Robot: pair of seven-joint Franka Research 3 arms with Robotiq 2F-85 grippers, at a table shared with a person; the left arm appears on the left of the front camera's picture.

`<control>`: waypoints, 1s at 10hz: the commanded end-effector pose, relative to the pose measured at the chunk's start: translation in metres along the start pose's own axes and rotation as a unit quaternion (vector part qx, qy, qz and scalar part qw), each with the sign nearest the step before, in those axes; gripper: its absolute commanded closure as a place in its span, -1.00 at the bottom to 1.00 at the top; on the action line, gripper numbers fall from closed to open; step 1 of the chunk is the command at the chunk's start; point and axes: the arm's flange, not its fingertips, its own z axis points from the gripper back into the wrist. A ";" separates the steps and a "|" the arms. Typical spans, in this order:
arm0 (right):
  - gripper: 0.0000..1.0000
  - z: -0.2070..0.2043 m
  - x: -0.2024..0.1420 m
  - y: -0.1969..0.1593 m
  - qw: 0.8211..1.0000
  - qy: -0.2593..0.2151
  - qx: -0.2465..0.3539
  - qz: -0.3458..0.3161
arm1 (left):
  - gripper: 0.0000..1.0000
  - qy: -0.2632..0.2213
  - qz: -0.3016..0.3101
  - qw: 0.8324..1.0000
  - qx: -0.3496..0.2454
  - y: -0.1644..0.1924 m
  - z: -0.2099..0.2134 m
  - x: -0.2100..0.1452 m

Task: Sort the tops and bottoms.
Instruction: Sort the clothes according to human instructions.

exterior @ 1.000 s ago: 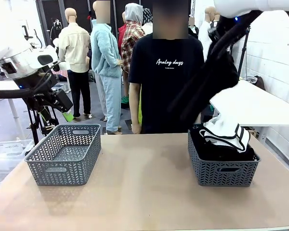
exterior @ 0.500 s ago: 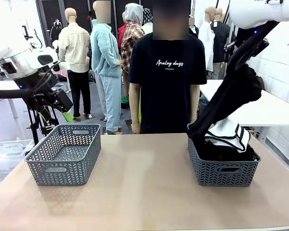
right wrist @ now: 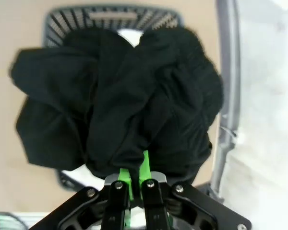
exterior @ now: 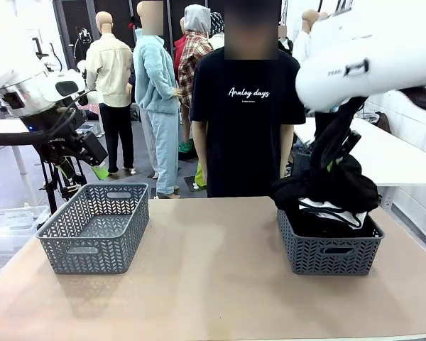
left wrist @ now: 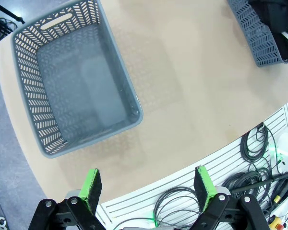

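Observation:
My right gripper [exterior: 337, 153] is shut on a bunched black garment [exterior: 325, 189] that hangs over the right grey basket [exterior: 330, 257]. A white garment with black trim [exterior: 332, 210] lies in that basket on dark clothes. In the right wrist view the black garment [right wrist: 120, 105] billows out from my right gripper [right wrist: 134, 178] and hides most of the right basket [right wrist: 115, 17]. My left gripper [left wrist: 148, 186] is open with nothing in it, high above the table's near edge, beside the empty left basket [left wrist: 77, 91].
A person in a black T-shirt [exterior: 247, 121] stands at the far side of the table between the baskets. The left basket [exterior: 94, 227] sits at the table's left, below my left arm [exterior: 50, 99]. Bare tabletop [exterior: 213, 277] lies between the baskets.
My right arm has come down and toward the camera. The black garment, stretched up from the right basket before, now hangs bunched just over it. The left arm has not moved.

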 end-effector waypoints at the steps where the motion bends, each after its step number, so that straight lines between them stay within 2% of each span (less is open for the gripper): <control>1: 1.00 0.016 0.000 -0.010 1.000 -0.017 0.011 -0.002 | -1.00 -0.001 -0.006 1.000 -0.004 0.003 0.001 -0.001; 4: 1.00 0.005 0.001 -0.003 1.000 -0.005 0.001 -0.002 | -1.00 -0.001 -0.006 1.000 -0.004 0.003 0.001 -0.001; 6: 1.00 -0.041 0.027 0.009 0.997 0.051 0.042 0.040 | -1.00 -0.001 -0.006 1.000 -0.004 0.003 0.001 -0.001; 7: 1.00 -0.058 0.029 0.017 0.994 0.060 0.078 0.041 | -1.00 -0.001 -0.006 1.000 -0.004 0.003 0.001 -0.001; 8: 1.00 -0.114 0.030 0.049 0.987 0.107 0.118 0.014 | -1.00 -0.001 -0.006 1.000 -0.004 0.003 0.001 -0.001; 10: 1.00 -0.124 0.028 0.060 0.988 0.110 0.108 0.016 | -1.00 -0.001 -0.006 1.000 -0.004 0.003 0.001 -0.001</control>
